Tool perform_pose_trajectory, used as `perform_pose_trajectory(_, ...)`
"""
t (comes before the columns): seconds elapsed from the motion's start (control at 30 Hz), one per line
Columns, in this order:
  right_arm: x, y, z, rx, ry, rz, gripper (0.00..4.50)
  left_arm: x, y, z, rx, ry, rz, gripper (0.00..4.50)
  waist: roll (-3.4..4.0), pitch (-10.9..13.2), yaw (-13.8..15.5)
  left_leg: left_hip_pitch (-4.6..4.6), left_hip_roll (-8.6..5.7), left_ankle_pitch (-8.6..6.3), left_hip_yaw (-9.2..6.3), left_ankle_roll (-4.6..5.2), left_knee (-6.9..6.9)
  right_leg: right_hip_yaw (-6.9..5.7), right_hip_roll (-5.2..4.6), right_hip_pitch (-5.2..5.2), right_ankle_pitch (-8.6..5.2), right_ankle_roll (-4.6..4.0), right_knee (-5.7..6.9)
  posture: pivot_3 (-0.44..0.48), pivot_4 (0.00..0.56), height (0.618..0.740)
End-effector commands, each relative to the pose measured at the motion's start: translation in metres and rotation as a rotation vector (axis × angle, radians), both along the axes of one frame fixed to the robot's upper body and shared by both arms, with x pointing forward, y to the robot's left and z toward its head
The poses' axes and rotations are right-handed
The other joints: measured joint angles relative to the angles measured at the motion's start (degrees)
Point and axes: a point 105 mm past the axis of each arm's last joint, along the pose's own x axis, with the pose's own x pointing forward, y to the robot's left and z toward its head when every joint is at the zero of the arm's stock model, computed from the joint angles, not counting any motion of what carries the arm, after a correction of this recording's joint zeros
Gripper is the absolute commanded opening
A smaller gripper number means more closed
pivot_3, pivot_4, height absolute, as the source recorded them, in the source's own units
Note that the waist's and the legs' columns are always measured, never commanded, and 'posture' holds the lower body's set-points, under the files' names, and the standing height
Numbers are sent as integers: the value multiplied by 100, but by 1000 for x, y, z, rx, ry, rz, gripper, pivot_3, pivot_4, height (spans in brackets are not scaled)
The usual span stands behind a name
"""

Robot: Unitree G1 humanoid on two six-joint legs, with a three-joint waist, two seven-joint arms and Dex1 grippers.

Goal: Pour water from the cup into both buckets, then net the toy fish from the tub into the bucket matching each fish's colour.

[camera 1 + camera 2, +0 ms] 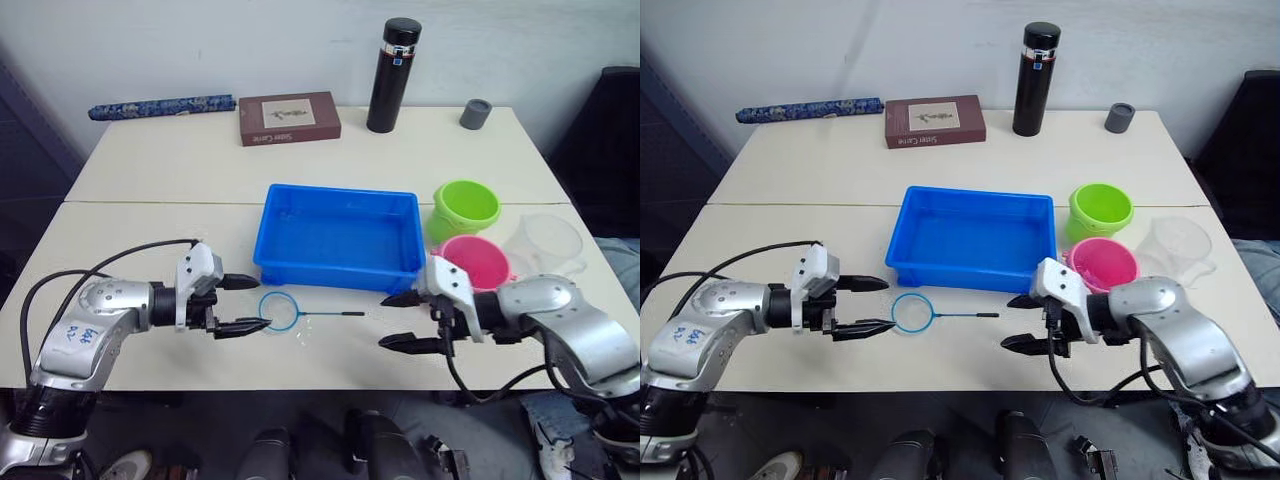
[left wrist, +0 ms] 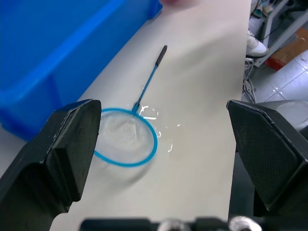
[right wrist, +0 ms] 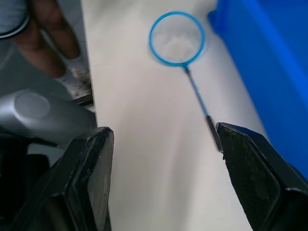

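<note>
The blue tub [image 1: 335, 272] sits mid-table. To its right stand the lime green bucket [image 1: 465, 208] and the pink bucket [image 1: 476, 263], with the clear cup [image 1: 546, 244] beside them. The toy fish are out of view. The net [image 1: 280, 311] lies flat on the table in front of the tub, its thin handle [image 1: 335, 314] pointing right. My left gripper [image 1: 258, 303] is open, its fingertips just left of the hoop [image 2: 126, 137]. Also open, my right gripper [image 1: 385, 321] hovers just right of the handle's end [image 3: 211, 130]. Neither holds anything.
At the table's back stand a tall black flask [image 1: 393, 75], a small grey cap [image 1: 476, 113], a brown box [image 1: 289, 118] and a rolled blue patterned item [image 1: 160, 106]. A few wet spots [image 2: 156, 115] glisten beside the hoop. The table's front edge runs just in front of both grippers.
</note>
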Motion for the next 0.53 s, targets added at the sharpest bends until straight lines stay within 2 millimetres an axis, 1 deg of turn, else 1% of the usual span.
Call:
perform_pose_trajectory(0.03,-5,-9,0,1,-31,-56,3605,-7,5,5,-15,-57,69,4500,0,0,9,1,0,0,0,0,-3,0,-1,0,0,0,0,0,150,740)
perform_pose_trajectory(0.13,-9,-19,-11,10,-1,-137,3605,-16,10,-9,-28,-24,149,4500,0,0,13,2,-1,0,2,0,-3,1,-6,2,0,0,-7,0,150,740)
perform_pose_trajectory(0.23,-21,-25,-25,5,26,-170,3605,-26,18,-31,-22,24,236,4500,1,-2,27,6,-3,1,2,0,-3,2,-8,4,0,0,-10,0,150,740)
perform_pose_trajectory(0.3,-25,-27,-29,8,33,-182,3605,-31,21,-41,-23,47,274,4500,1,-2,33,14,-3,1,3,0,-12,2,-8,8,-2,-3,-12,0,150,740)
perform_pose_trajectory(0.43,-28,-30,-36,1,44,-193,3605,-35,21,-50,-23,66,290,4500,0,-2,45,26,-3,0,3,2,-12,2,-9,20,-2,-3,-12,0,150,740)
perform_pose_trajectory(0.5,-29,-31,-37,-1,45,-196,3605,-36,19,-52,-17,63,277,4500,1,-3,64,86,-2,-7,2,15,-49,-1,-9,77,-6,-10,-35,0,150,740)
perform_pose_trajectory(0.53,-29,-31,-38,-2,46,-198,3605,-37,18,-51,-28,70,266,4500,1,-3,64,104,-1,-25,0,42,-57,-2,-8,95,-9,-15,-40,0,150,740)
